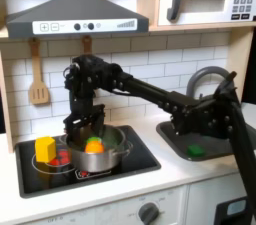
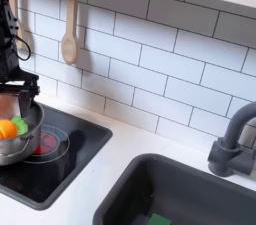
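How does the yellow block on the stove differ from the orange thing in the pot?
The yellow block is boxy and stands on the stove top outside the pot, to the first exterior view's left; the orange piece is rounded and lies inside the pot, right under the gripper. The block looks taller. Both are small and bright.

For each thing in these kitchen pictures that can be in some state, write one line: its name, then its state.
gripper: lowered over the pot, open
pot: upright on the stove, holding orange and green pieces
stove: one ring under the pot, the other showing red
yellow block: upright beside the pot
wooden spatula: hanging on the tiled wall
sink: holding a green item
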